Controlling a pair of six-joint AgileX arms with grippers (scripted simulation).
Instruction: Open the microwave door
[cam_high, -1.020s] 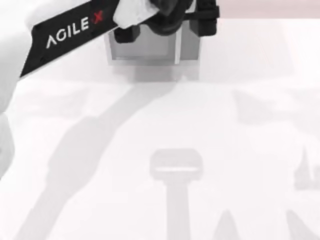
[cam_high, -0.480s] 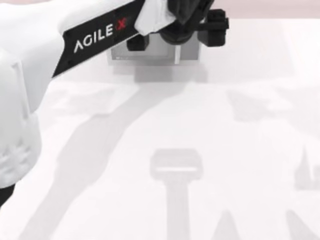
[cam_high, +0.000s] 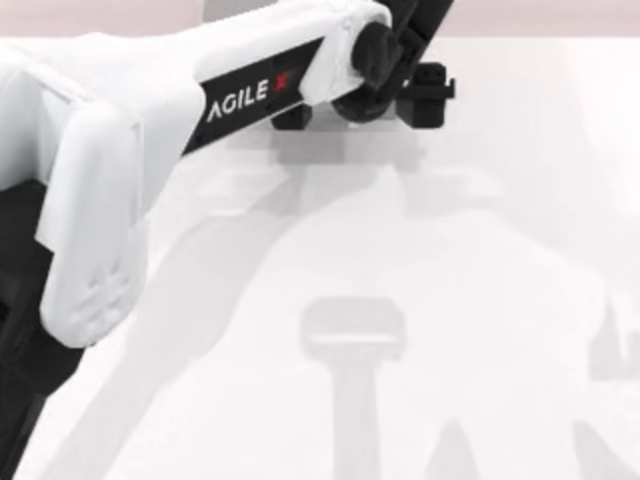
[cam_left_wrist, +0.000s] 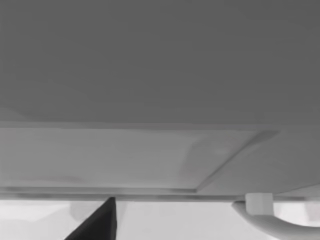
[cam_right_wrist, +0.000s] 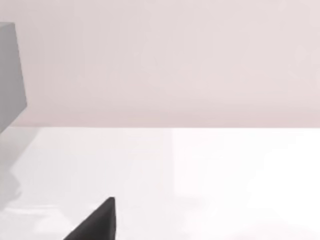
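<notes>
Nearest, at the front of the white counter (cam_high: 480, 300): only soft grey shadows. Reaching up from the counter's left edge, the left AgileX arm (cam_high: 120, 160), white-shelled with a black lettered band, slanting toward the middle of the far edge. At its far end, dark wrist parts hanging over the spot where the microwave (cam_right_wrist: 10, 75) stands, hiding nearly all of the oven from above.

Seen from the left wrist, the left pincer (cam_left_wrist: 100, 222) pressed in close to the microwave door (cam_left_wrist: 150, 160), flat grey panel filling almost the whole view. Just beside it along the door's edge, the pale bar handle (cam_left_wrist: 272, 225) on its small square mount, apart from the pincer. Whether this pincer is apart or together: cannot tell. Whether the door is ajar or closed: cannot tell either.

Out of the overhead shot, the right arm, idle; right pincer (cam_right_wrist: 97, 225) low over bare counter, well apart from the microwave, with only a grey corner of the oven at the edge of its wrist view. State of that pincer likewise impossible to tell. Farthest back, beyond the counter, a plain pale pink wall (cam_right_wrist: 175, 60).
</notes>
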